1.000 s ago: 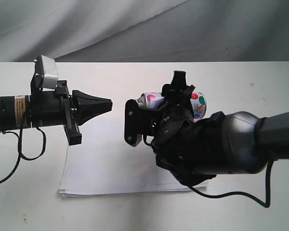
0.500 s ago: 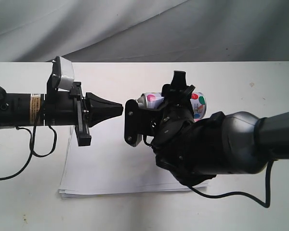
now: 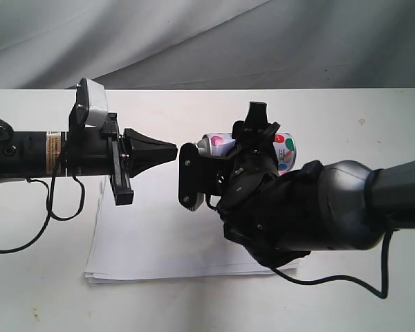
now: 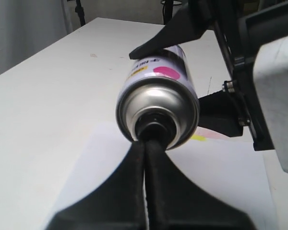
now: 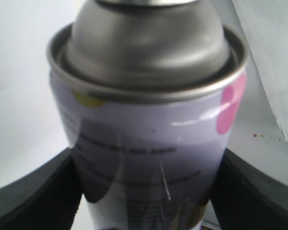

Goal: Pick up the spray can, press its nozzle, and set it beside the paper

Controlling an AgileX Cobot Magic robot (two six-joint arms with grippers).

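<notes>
The spray can (image 3: 220, 144) is held lying sideways above the paper (image 3: 159, 238), silver domed top to the left. My right gripper (image 3: 256, 142) is shut on its body; black fingers (image 5: 29, 201) flank the label of the can (image 5: 149, 139). My left gripper (image 3: 174, 151) is shut, its pointed tips aimed at the can's top. In the left wrist view the gripper tips (image 4: 146, 143) meet the black nozzle (image 4: 156, 125) at the centre of the can (image 4: 158, 91); the exterior view shows a small gap there.
The paper (image 4: 221, 167) lies on a white table (image 3: 360, 117), with yellow and pink tabs (image 4: 199, 137) at one edge. A grey cloth backdrop (image 3: 194, 41) hangs behind. Black cables (image 3: 332, 280) trail from both arms over the table.
My left arm has moved right, bringing its shut tips close to the can's top; most of that happened in the first half second. The right arm and the can have stayed still.
</notes>
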